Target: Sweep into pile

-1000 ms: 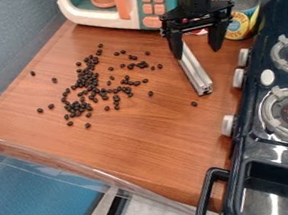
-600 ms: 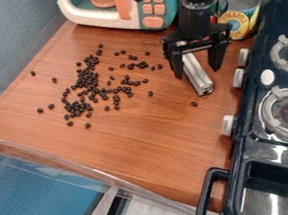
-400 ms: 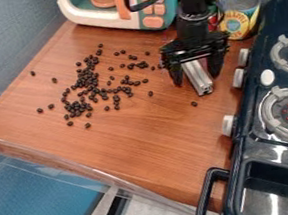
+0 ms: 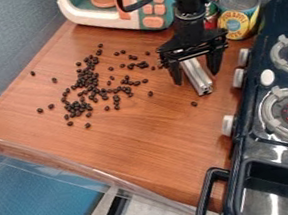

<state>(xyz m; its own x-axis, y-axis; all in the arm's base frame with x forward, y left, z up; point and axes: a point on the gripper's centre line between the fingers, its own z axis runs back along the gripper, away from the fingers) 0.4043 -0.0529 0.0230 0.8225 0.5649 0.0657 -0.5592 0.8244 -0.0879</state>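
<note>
The black gripper point(image 4: 197, 75) hangs open over the right part of the wooden surface, its two fingers on either side of a silver metal bar point(image 4: 200, 80). The bar lies at a slant, its front end showing below the gripper and its back end hidden under it. Small dark beans point(image 4: 88, 81) are scattered left of the gripper, densest in a band at centre left. One loose bean point(image 4: 194, 104) lies just in front of the bar.
A toy microwave point(image 4: 154, 10) stands at the back, with a can point(image 4: 239, 15) behind and right of the gripper. The toy stove point(image 4: 269, 117) with its knobs borders the right side. The wooden surface's front edge point(image 4: 88, 169) runs diagonally at lower left.
The gripper has come forward from near the back wall to straddle the metal bar, uncovering part of the cans behind. Bar and beans have kept their places.
</note>
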